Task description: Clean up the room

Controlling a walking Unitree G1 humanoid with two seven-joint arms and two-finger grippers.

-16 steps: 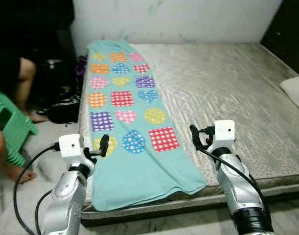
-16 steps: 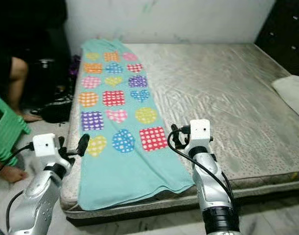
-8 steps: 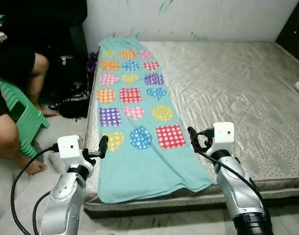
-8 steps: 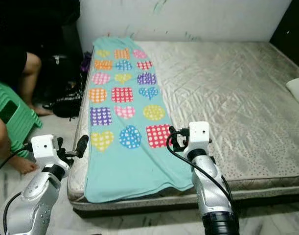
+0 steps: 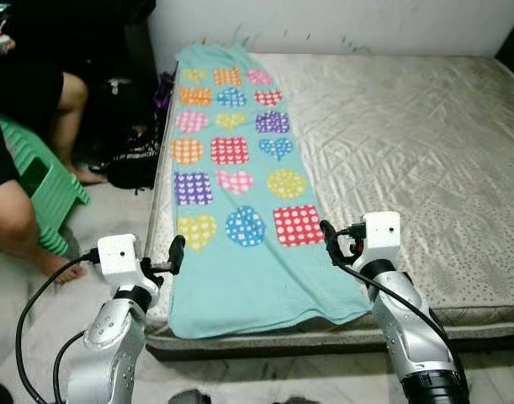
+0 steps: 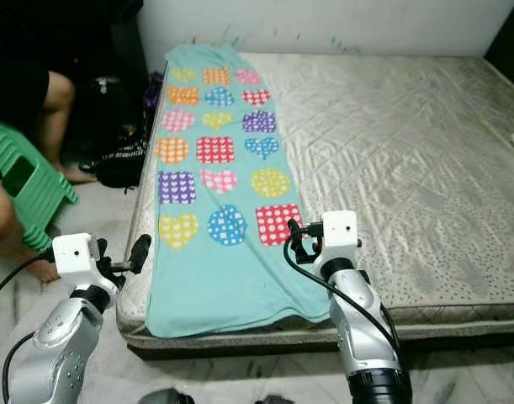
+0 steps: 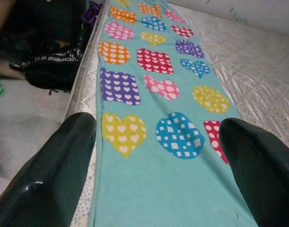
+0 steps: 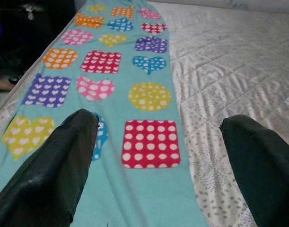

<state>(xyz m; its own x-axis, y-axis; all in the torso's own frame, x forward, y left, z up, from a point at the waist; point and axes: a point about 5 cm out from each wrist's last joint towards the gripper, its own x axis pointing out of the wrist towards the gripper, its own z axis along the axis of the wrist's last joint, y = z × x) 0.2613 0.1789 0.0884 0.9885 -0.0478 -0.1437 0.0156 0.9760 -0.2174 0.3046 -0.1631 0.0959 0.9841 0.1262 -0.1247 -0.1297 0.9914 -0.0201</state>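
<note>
Two grippers are held up in front of the bed, one on each side of the near end of the blanket. The blanket [image 5: 240, 181] is teal with bright hearts, circles and squares on it. It lies flat on the mattress [image 5: 416, 151] along the robot's left side of the bed. Its long way runs straight away from the robot, from the near edge up to the wall [image 5: 341, 21]. Its short near edge lies close to the front edge of the mattress and faces the robot.

The left gripper [image 5: 174, 254] hangs just outside the blanket's left edge, over the side of the bed. The right gripper [image 5: 331, 244] hangs over the blanket's right edge, near the red square with white dots. Both are above the cloth and not touching it. In the wrist views each gripper has its two black fingers [image 7: 54, 175] spread wide apart, with nothing between them. The right wrist view shows the same wide gap [image 8: 45, 170].

So the blanket's near corners sit below, out of the wrist views, one corner for each arm. Both arms look about as near as each other. My guess is that each gripper needs to drop down onto its own corner.

A person [image 5: 21, 160] sits on a green stool [image 5: 42, 189] off to the left, and a black bag [image 5: 126, 164] lies on the floor by the bed
</note>
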